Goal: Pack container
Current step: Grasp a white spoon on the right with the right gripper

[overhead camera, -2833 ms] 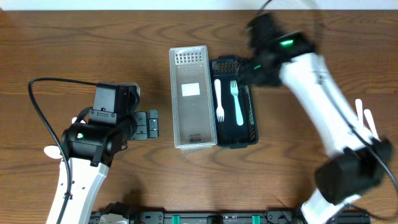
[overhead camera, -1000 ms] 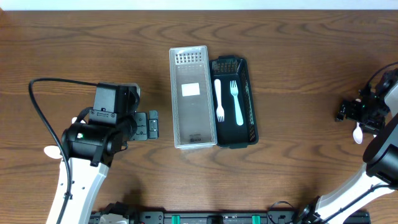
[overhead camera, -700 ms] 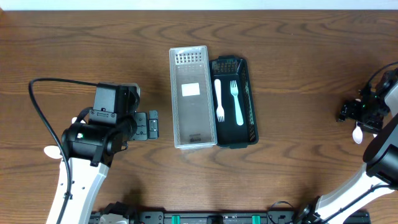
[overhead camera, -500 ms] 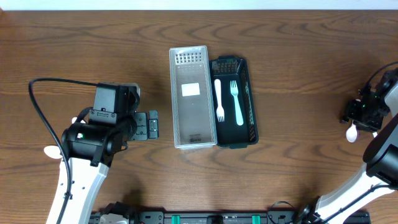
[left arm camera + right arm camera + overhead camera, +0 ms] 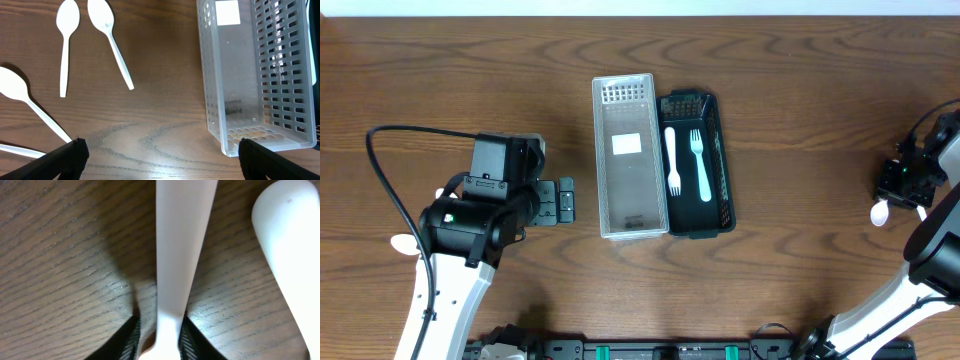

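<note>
Nothing we can actually read here. The clear bin (image 5: 630,160) has a white sticker (image 5: 228,12) on its floor near one end, but it looks blank to us from both the overhead and the left wrist camera. There are also some faint raised marks (image 5: 233,106) moulded into the bin's floor, too blurry to make out any letters or numbers.

Matt plastic spoon (image 5: 180,245), grained wooden table (image 5: 60,255)

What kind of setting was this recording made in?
Likely a robotics lab bench: a wood-grain table, a left arm and right arm, and plastic forks staged in a black bin beside a clear bin.
</note>
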Controlling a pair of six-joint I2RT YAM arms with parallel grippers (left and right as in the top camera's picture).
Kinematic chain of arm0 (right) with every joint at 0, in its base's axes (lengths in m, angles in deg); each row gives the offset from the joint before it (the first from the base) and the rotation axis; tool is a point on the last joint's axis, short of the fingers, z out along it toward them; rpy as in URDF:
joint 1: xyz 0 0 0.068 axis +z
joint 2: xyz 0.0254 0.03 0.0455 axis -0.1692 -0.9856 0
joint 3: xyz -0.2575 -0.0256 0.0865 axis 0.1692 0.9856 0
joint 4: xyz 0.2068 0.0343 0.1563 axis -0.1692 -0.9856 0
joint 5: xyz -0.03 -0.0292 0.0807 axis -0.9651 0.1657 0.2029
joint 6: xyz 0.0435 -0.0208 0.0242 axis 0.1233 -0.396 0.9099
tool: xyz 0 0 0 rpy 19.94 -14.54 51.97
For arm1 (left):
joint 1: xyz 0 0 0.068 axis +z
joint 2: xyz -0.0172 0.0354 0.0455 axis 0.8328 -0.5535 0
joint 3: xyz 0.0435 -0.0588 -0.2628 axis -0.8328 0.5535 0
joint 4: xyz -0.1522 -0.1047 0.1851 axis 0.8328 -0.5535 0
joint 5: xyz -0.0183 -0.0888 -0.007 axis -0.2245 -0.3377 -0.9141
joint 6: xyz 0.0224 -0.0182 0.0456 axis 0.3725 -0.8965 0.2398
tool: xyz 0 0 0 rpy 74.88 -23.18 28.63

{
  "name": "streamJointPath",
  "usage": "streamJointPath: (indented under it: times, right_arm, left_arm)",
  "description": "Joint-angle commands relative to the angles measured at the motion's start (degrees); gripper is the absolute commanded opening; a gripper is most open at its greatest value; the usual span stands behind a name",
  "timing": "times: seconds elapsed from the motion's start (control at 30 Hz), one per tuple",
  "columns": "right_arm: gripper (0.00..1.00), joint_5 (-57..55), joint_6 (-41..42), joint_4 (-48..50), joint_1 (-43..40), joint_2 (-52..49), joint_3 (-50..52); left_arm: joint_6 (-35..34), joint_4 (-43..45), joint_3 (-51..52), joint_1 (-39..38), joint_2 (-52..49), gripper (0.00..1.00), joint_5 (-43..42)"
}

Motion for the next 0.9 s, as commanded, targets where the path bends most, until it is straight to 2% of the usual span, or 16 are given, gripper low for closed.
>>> streamJointPath:
  times: [0.0, 0.3, 0.43, 0.67, 0.87]
  right_arm:
    - [0.24, 2.1, -0.3, 0.2, -0.4, -1.2, 0.3]
    - [0.18, 2.1, 1.0, 1.2, -0.4, -1.2, 0.3]
    - [0.09, 2.1, 3.1, 2.0, -0.4, -1.2, 0.3]
    - [0.06, 2.1, 5.0, 2.2, 0.1, -1.2, 0.2]
    - [0.06, 2.7, 7.4, -0.1, 3.9, 1.2, -1.1]
  left_arm:
    - [0.1, -0.1, -0.5, 0.2, -0.2, 0.98, 0.9]
    - [0.1, -0.1, -0.5, 0.2, -0.2, 0.98, 0.9]
    - [0.1, -0.1, -0.5, 0.2, -0.2, 0.98, 0.9]
    - [0.1, -0.1, -0.5, 0.2, -0.2, 0.98, 0.9]
    - [0.1, -0.1, -0.5, 0.2, -0.2, 0.98, 0.9]
